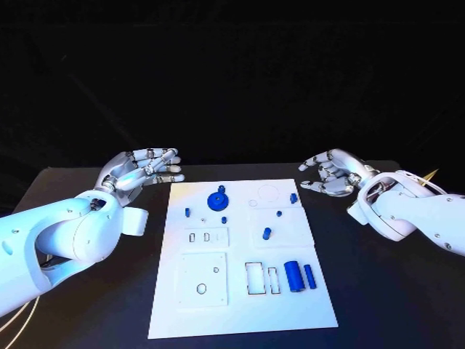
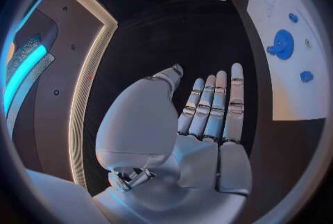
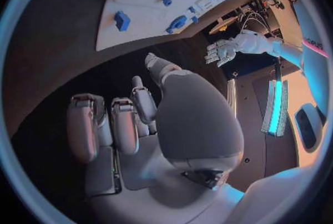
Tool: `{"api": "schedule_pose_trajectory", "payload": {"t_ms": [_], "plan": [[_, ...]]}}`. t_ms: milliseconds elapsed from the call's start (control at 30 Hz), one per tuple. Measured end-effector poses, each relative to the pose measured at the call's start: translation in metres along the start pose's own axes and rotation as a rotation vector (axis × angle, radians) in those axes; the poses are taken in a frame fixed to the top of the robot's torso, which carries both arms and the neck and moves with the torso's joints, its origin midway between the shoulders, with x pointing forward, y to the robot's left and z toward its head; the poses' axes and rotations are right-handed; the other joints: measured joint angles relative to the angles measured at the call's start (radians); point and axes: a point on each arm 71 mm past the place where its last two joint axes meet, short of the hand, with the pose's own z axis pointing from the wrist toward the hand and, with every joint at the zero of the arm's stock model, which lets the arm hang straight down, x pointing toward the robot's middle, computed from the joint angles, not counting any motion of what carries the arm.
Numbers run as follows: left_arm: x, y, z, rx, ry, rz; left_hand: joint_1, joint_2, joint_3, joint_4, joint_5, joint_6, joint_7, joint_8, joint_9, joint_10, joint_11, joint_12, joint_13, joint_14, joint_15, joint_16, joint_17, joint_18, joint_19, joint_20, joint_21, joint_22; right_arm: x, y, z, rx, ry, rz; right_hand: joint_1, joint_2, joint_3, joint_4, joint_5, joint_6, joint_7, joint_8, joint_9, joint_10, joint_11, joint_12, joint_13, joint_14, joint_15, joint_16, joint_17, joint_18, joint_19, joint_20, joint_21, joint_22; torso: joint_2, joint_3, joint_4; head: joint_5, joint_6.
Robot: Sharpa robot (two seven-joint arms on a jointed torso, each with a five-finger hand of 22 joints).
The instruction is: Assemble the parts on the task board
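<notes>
The white task board (image 1: 243, 309) lies in the middle of the black table. A round blue part (image 1: 219, 200) sits near its far edge, with small blue pieces (image 1: 266, 233) scattered around it. Two blue cylinders (image 1: 292, 275) lie side by side toward the near right. My left hand (image 1: 144, 169) hovers off the board's far left corner, fingers stretched out and empty; the left wrist view shows the left hand (image 2: 208, 107) beside the board (image 2: 291, 96) and the round part (image 2: 282, 44). My right hand (image 1: 332, 173) hovers off the far right corner, fingers loosely bent, holding nothing (image 3: 132, 124).
Rectangular recesses (image 1: 204, 237) and a square plate with an oval hole (image 1: 203, 288) mark the board's left half. Bare black table surrounds the board on both sides. The opposite hand (image 3: 222, 51) appears across the board in the right wrist view.
</notes>
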Motion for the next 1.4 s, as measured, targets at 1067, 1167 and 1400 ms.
{"api": "schedule_pose_trajectory", "payload": {"t_ms": [1067,1167,1400], "plan": [[-0.002,0.003,0.000,-0.004,-0.002,0.000,0.000,0.000,0.000,0.000,0.000,0.000,0.000,0.000,0.000,0.000,0.000,0.000,0.000,0.000,0.000,0.000,0.000,0.000,0.000,0.000,0.000,0.000,0.046,-0.028,0.005,0.036,0.153,-0.004,0.001,-0.009,-0.003,-0.008,0.000,-0.024,0.002,-0.008,-0.005,0.044,0.007,0.058,0.000,0.000,0.000,0.025,0.000,0.000,0.000,0.000,0.046,0.001,-0.002,-0.0027,-0.0013,0.008,-0.017],[-0.002,0.003,0.000,-0.004,-0.002,0.000,0.000,0.000,0.000,0.000,0.000,0.000,0.000,0.000,0.000,0.000,0.000,0.000,0.000,0.000,0.000,0.000,0.001,0.000,0.000,0.000,0.000,0.001,0.047,-0.027,0.006,0.036,0.153,-0.004,-0.006,-0.002,-0.003,-0.008,0.000,-0.024,0.002,-0.002,-0.005,0.045,0.006,0.059,0.000,0.000,0.000,0.025,0.000,0.000,0.000,0.000,0.050,0.001,-0.002,-0.0032,-0.0016,0.008,-0.016],[-0.002,0.003,0.000,-0.005,-0.002,-0.001,0.000,0.000,0.000,0.000,0.000,0.000,0.000,0.000,0.000,0.000,0.000,0.000,0.000,0.000,0.000,0.000,0.001,0.000,0.000,0.000,0.000,0.001,0.048,-0.026,0.009,0.037,0.152,-0.003,-0.007,0.021,0.021,-0.011,0.000,-0.013,0.003,0.008,-0.003,0.055,0.004,0.069,0.001,0.000,0.000,0.025,0.001,0.000,0.000,0.000,0.053,0.001,-0.002,-0.0034,-0.0020,0.008,-0.014]]}}
